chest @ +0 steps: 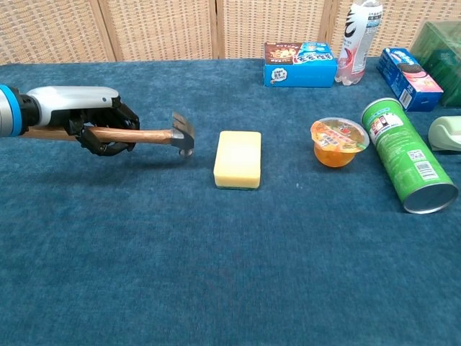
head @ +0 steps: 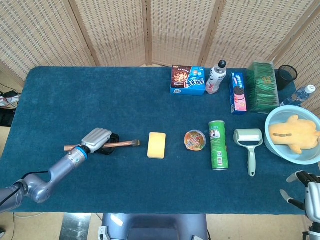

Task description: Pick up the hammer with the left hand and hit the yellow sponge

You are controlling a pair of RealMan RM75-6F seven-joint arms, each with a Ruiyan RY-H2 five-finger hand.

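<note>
My left hand (head: 97,140) (chest: 90,119) grips the wooden handle of the hammer (head: 121,144) (chest: 148,135), holding it level above the blue cloth. Its steel head (chest: 182,133) hangs just left of the yellow sponge (head: 157,145) (chest: 238,158), apart from it. The sponge lies flat near the table's middle. My right hand (head: 306,190) shows only at the lower right corner of the head view, off the table edge, fingers apart and holding nothing.
Right of the sponge sit a jelly cup (head: 195,140) (chest: 339,141), a lying green can (head: 217,145) (chest: 407,153) and a lint roller (head: 249,144). A snack box (head: 187,80), bottle (head: 216,77), cookie box (head: 238,93) and green box (head: 263,86) line the back. A bowl (head: 278,145) holds a plush toy.
</note>
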